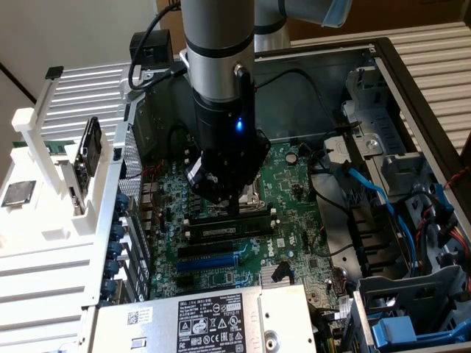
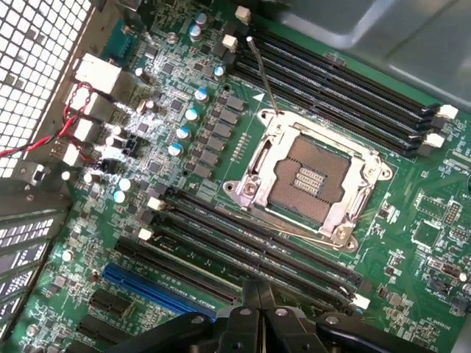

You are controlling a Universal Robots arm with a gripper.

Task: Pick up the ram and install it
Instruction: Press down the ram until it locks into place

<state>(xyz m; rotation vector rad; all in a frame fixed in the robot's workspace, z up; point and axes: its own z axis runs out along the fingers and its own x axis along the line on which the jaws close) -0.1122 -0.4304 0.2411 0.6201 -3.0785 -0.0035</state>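
Ram (image 1: pixel 228 229) appears to stand in a memory slot beside the processor socket (image 2: pixel 313 180), its long axis along the slot rows, just under the gripper (image 1: pixel 234 208), whose jaws are closed and hold nothing.

Black label (image 1: pixel 210 323) on the metal power-supply box (image 1: pixel 147 320) in front of the motherboard (image 1: pixel 294 184): white print and certification marks, too small to read.
White sticker (image 1: pixel 137 318), beside the black label: a barcode, possibly; nothing legible.
Motherboard: white markings, unreadable.
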